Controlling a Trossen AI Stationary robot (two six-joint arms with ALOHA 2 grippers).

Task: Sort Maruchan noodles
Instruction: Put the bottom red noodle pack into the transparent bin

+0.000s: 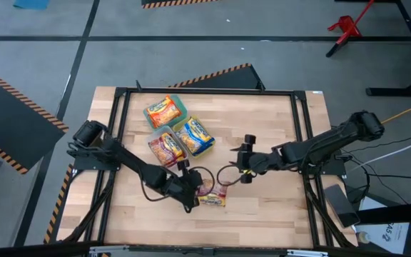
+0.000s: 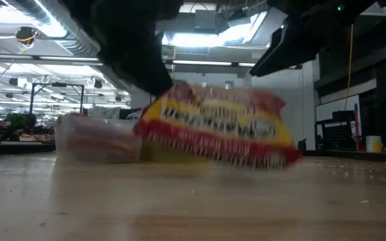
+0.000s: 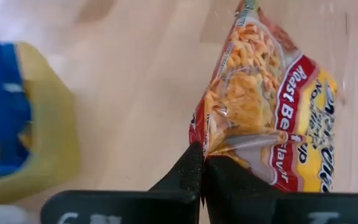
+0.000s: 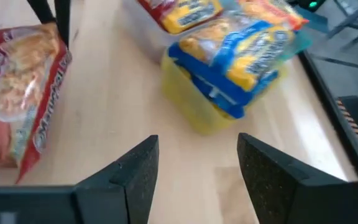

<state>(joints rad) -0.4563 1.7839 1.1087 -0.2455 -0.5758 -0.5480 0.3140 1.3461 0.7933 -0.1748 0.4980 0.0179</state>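
Note:
My left gripper (image 1: 193, 194) is near the table's middle, shut on a red-brown Maruchan packet (image 1: 212, 198), seen up close in the left wrist view (image 3: 266, 106) and in the low view (image 2: 220, 130). My right gripper (image 1: 237, 160) hovers open just beyond that packet, its fingers (image 4: 194, 168) over bare wood. Behind them stand three containers: a green one (image 1: 179, 104) holding an orange packet (image 1: 163, 111), a clear one (image 1: 160, 136) holding a red-brown packet (image 1: 167, 148), and a yellow one (image 4: 194, 109) holding blue packets (image 4: 241, 50). My left gripper pinches the red-brown packet between its two fingers at a corner of its crimped end (image 3: 213, 144). The fingers (image 2: 136, 60) come down at a slant from above. The packet is tilted, its far end (image 2: 273, 157) low by the table; whether it touches the wood I cannot tell.
The three containers sit close together left of the table's middle, toward its far edge. A black frame rail (image 1: 205, 91) runs around the tabletop. Bare wood (image 1: 277, 207) lies to the right of and nearer than the grippers.

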